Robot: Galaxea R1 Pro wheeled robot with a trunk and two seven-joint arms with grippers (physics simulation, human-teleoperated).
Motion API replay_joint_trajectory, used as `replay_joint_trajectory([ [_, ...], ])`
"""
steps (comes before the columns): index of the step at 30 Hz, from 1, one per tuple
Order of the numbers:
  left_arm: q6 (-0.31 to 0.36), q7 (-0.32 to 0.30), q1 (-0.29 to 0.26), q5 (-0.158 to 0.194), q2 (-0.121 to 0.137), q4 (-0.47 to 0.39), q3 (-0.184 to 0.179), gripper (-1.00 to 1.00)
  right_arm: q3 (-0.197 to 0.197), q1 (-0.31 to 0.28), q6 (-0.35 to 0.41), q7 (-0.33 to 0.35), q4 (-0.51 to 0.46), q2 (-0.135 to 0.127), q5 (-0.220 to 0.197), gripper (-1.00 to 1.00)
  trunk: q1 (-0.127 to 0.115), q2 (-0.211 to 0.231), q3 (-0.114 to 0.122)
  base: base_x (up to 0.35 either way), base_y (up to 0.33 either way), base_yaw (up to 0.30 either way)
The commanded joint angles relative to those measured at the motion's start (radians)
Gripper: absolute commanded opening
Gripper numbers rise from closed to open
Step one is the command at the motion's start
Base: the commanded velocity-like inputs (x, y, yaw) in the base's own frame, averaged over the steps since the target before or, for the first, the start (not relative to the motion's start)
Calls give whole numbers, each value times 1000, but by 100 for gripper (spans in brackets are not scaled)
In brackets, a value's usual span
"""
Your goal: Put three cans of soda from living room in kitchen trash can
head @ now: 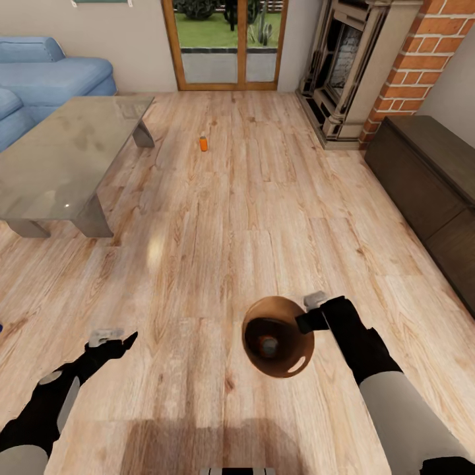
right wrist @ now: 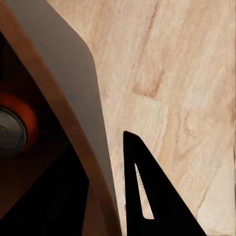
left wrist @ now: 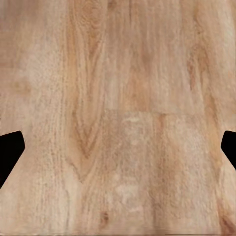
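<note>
The trash can (head: 285, 367), grey outside and brown-orange inside, hangs just above the plank floor. My right gripper (head: 307, 320) is shut on its rim. In the right wrist view one black finger (right wrist: 147, 187) lies outside the can's grey wall (right wrist: 73, 64). An orange soda can (head: 267, 344) with a silver top lies inside the bucket; the right wrist view shows this soda can (right wrist: 12, 129) too. A second orange can (head: 203, 143) stands on the floor far ahead, right of the glass table. My left gripper (head: 124, 341) is open over bare floor, fingertips (left wrist: 10, 152) wide apart.
A large glass low table (head: 59, 158) stands at the left, with the blue sofa (head: 46, 76) behind it. Glass doors (head: 227, 39) are at the back, and a brick fireplace (head: 369, 66) and a dark cabinet (head: 429, 185) are at the right. A small blue spot (head: 1, 326) touches the left edge.
</note>
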Motion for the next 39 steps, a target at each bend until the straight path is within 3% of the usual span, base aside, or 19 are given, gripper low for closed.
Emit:
replay_joint_trajectory([
  [1,-22,5,0,1,0,20,0,100,-10,1,4,9,0,-4,-27,-100,0,0,0,0,0,0],
  [2,-70,25,2,1,-1,59,-2,100,-35,2,0,26,-5,-21,-26,-100,0,0,0,0,0,0],
  [4,-101,44,17,0,-2,87,-2,100,-72,5,-10,38,-34,-53,-26,-100,0,0,0,0,0,0],
  [6,-113,49,29,0,-3,96,-3,100,-109,14,-51,41,-64,-64,-26,-100,0,0,0,0,0,0],
  [10,-118,49,41,2,-5,101,-3,100,-194,67,-185,38,-85,-71,-26,-100,0,0,0,0,0,0],
  [11,-117,49,46,1,-5,103,-3,100,-264,105,-295,42,-93,-73,-27,-100,0,0,0,0,0,0],
  [14,-119,49,48,0,-6,108,-3,100,-343,135,-413,46,-90,-73,-29,-100,0,0,0,0,0,0],
  [17,-122,49,50,-1,-7,124,-3,100,-387,151,-486,55,-86,-69,-30,-100,0,0,0,0,0,0],
  [22,-127,51,50,2,-6,177,-2,100,-403,164,-519,83,-79,-60,-30,-100,0,0,-1,0,0,11],
  [25,-130,51,50,4,-6,203,-2,100,-405,177,-528,84,-74,-36,-28,-100,0,0,-2,0,27,151],
  [39,-126,54,50,10,-5,207,-1,100,-403,183,-532,86,-73,-19,-25,-100,0,0,-9,118,152,214],
])
